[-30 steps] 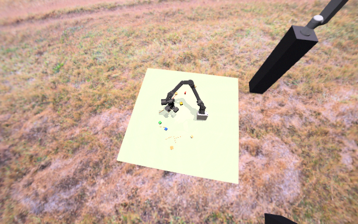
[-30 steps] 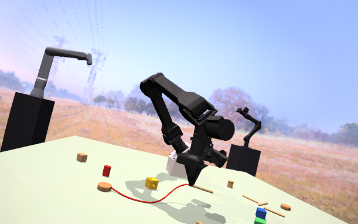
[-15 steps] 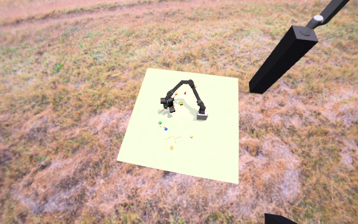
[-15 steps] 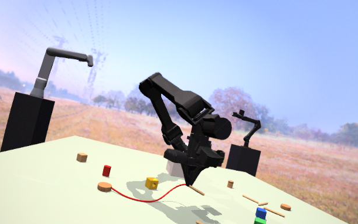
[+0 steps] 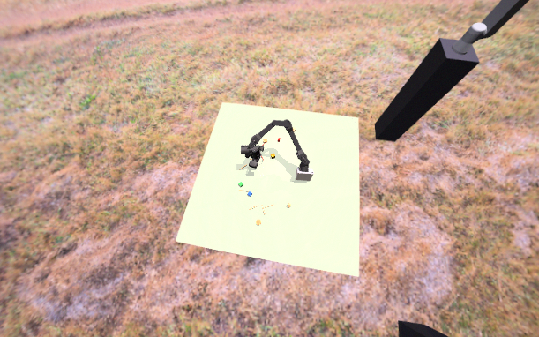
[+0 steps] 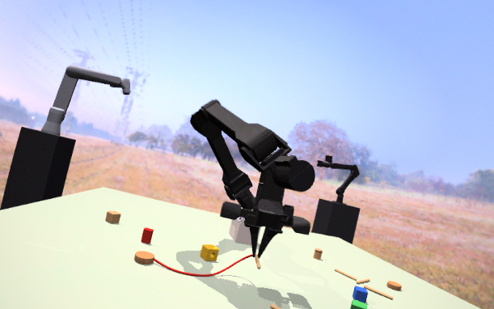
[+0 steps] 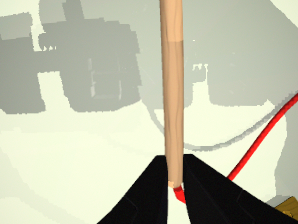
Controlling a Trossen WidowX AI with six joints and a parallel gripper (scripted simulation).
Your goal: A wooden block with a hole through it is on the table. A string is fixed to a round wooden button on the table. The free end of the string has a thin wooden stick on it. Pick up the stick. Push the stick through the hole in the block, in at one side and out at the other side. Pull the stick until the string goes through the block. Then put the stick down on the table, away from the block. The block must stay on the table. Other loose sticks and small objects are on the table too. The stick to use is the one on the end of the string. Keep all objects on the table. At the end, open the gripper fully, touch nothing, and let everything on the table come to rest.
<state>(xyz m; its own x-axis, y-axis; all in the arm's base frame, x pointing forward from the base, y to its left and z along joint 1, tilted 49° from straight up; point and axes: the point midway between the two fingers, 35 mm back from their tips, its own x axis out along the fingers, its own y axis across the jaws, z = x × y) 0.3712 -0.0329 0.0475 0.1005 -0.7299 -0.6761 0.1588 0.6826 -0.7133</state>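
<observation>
Fingers (image 6: 256, 256) pinch the stick (image 6: 258, 262) (image 7: 173, 95) at its string end, above the bench (image 5: 323, 229) (image 6: 73, 283) (image 7: 65, 165). String (image 6: 199, 275) (image 7: 262, 135), red, sags from there to the button (image 6: 144, 257). The block (image 5: 273, 155) (image 6: 209, 252) (image 7: 289, 210), yellow, sits between button and fingers, its hole unthreaded.
</observation>
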